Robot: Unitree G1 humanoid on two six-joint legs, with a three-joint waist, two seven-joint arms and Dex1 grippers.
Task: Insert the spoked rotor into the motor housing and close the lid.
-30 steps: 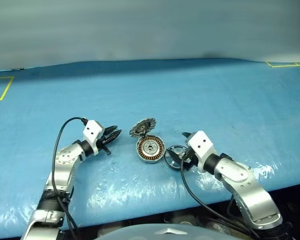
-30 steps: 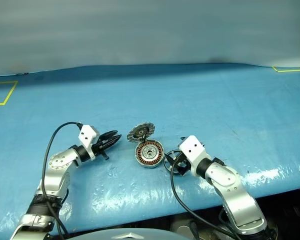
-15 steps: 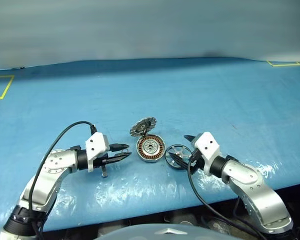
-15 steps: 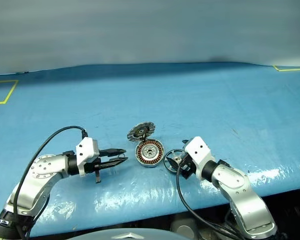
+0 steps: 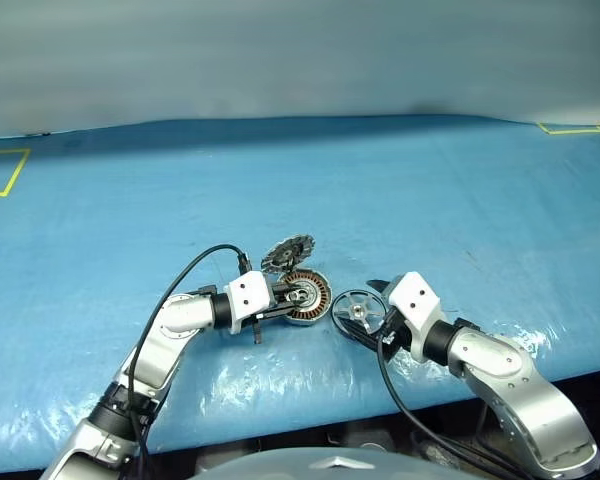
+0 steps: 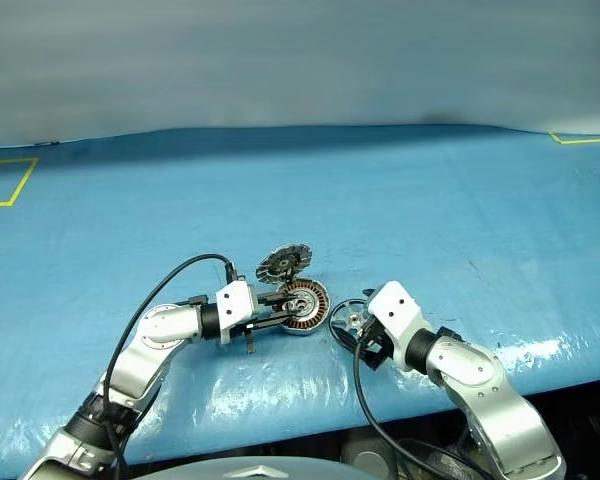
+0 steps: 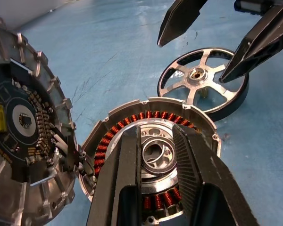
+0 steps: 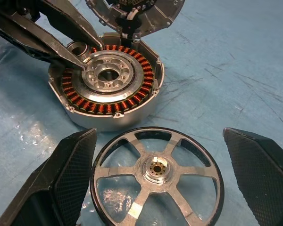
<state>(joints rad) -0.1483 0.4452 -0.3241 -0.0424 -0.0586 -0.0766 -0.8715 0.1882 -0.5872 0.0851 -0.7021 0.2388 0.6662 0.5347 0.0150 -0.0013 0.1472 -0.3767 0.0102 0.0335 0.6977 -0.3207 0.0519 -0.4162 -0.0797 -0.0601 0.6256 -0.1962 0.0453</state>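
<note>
Blue table cover (image 5: pixel 430 190) is carrying everything | left gripper (image 7: pixel 156 141), fingers narrowly parted, is steadying motor housing (image 5: pixel 302 297) at its hub | right gripper (image 8: pixel 160 179), wide open and empty, is straddling spoked rotor (image 5: pixel 359 310), lying flat just right, axle pointing up | you're not yet closing on its rim or lifting | lid (image 5: pixel 287 254) is standing open on far side

Your robot's arms: silver rounded shells, black joints, white wrist blocks. Looping black cable per arm. Left gripper (image 5: pixel 298 297), right gripper (image 8: pixel 160 181): black fingers, cross-hatched pads.
</note>
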